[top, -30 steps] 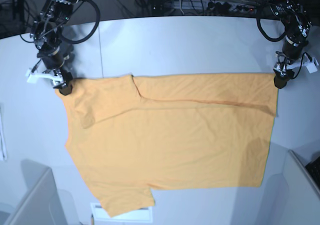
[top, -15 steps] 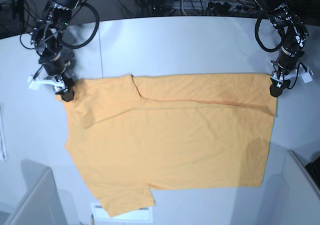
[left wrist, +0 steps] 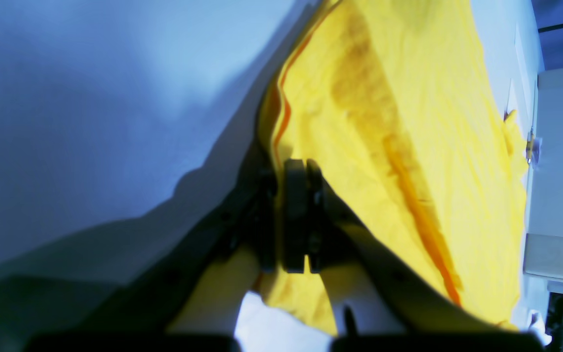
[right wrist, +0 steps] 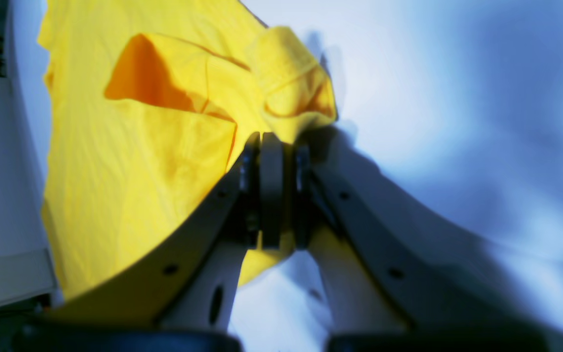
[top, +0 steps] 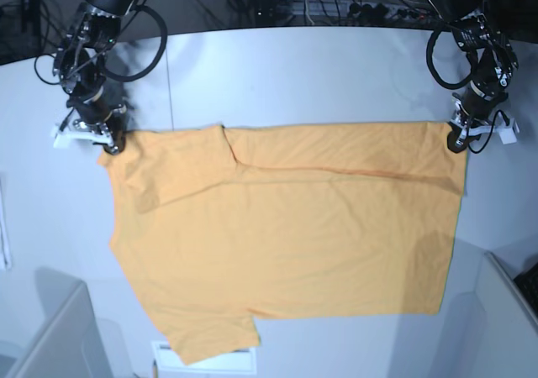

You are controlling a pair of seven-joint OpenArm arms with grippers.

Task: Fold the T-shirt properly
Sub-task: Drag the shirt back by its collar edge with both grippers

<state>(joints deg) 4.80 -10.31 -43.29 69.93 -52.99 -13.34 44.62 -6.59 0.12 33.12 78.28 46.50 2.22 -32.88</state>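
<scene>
White tabletop (top: pixel 319 76) w/ cables behind, T-shirt (top: pixel 286 235) spread flat at centre, top edge folded over, left gripper (top: pixel 456 143) pinching far corner on base-view right, right gripper (top: pixel 110 145) pinching opposite corner by sleeve, jaws pressed tight on fabric both sides

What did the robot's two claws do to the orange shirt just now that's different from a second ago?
Both closed. The left gripper pinched the far edge of the T-shirt at one corner, and the right gripper pinched the other far corner, bunching the cloth a little. A second ago their jaws were apart over those corners. The shirt itself stayed flat on the table, in the same spot.
</scene>
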